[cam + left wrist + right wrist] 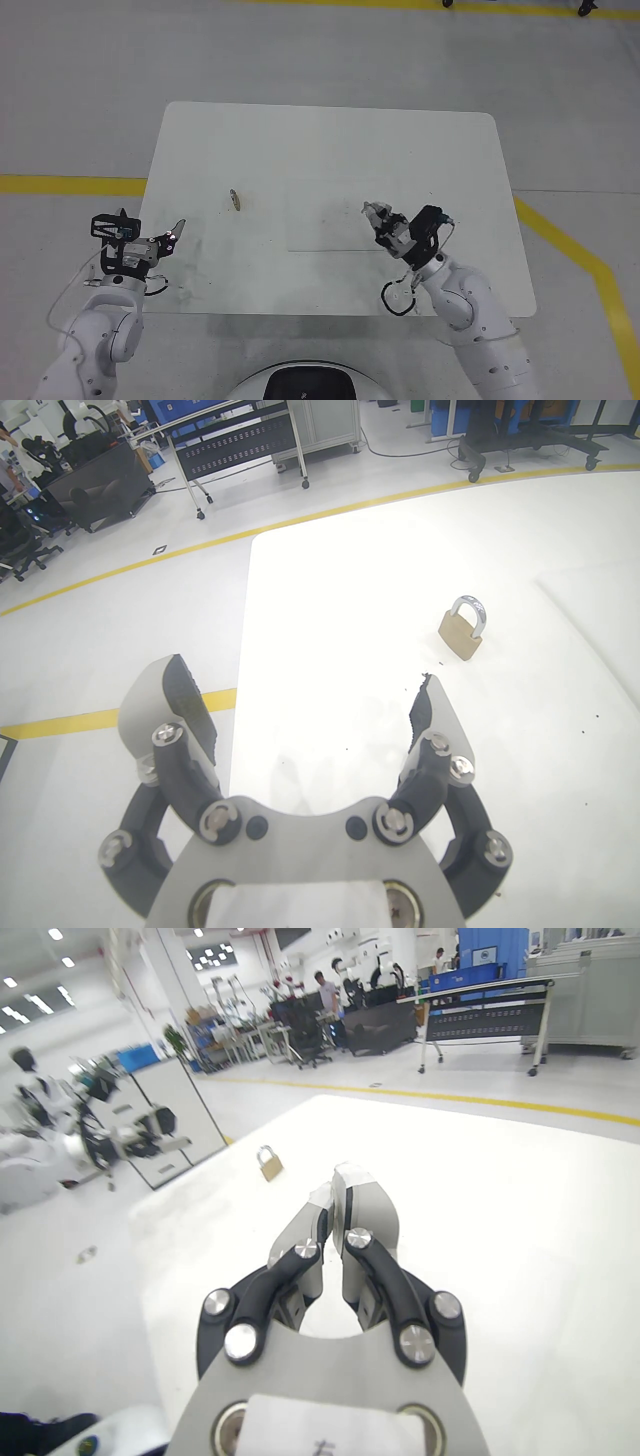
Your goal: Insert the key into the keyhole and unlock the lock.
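left pincer (302,672) (172,236): spread wide, holding nothing; it hangs at the desk's (330,130) (350,600) (500,1203) left edge, one finger over the floor (560,70) (125,640), the other over the white top
pads (187,695): black ribbed rubber on grey metal fingers; the pad on the desk side is frayed at its tip
right pincer (334,1183) (372,211): closed, its taped tips pressed together; whether anything is clamped between them cannot be told; it sits over the desk's middle, right of centre
padlock (233,199) (462,635) (269,1164): alone on the desk's left half, well apart from both pincers, between them and nearer the left one; it seems to stand upright, shackle on top
lock materials: squarish brass-coloured body, silvery arched shackle with both legs seated in the body
in the way: nothing lies between either pincer and the padlock
specks (582,730): a few dark crumbs scattered on the top near the left pincer
rectangular patch (335,215): a faint, slightly raised outline in the top just left of the right pincer
desk shape: smooth white top with rounded corners
open room: bare surface on every side of the padlock; far half of the top free
surroundings: grey floor crossed by a yellow line (70,185) (150,555) that meets the desk's sides
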